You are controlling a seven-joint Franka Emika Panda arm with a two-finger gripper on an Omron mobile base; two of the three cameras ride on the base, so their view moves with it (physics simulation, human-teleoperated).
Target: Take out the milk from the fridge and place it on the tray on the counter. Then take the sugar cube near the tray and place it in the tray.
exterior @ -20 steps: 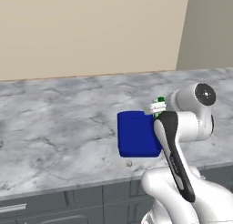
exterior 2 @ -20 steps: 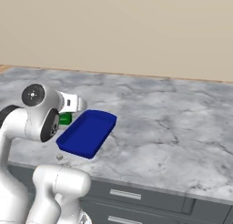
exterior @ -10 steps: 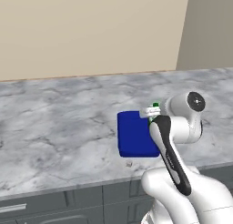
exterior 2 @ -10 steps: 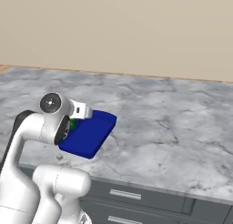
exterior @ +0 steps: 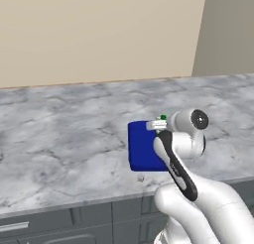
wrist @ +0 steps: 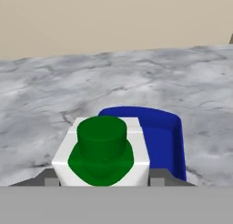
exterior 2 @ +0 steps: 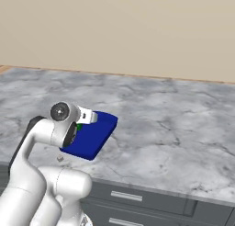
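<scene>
1. Milk [wrist: 102, 155]: small white carton with a green round cap and green patch. In the hand view it sits between the two finger tips, cap end facing the camera, long axis upright, across the gripper. In the left base view a white-and-green sliver of it [exterior: 159, 121] shows at the hand, over the tray's far right corner. No readable writing or brand on it.
2. Gripper [wrist: 103, 178]: fingers clamped on the milk's two sides, a tip showing at each lower flank of the carton.
3. Arm: rises from the base, bends at a rounded white elbow joint, and reaches forward over the tray's near edge; the hand looks across the worktop toward the beige wall.
4. Tray [exterior: 141, 148]: deep blue, flat, low rim, rounded corners, lying on the counter just beneath and ahead of the held carton.
5. Sugar cube [exterior 2: 59, 159]: tiny pale cube on the counter, just beside the tray's near corner, apart from it.
6. Counter [exterior: 64, 134]: grey-white veined marble over dark grey cabinet fronts.
</scene>
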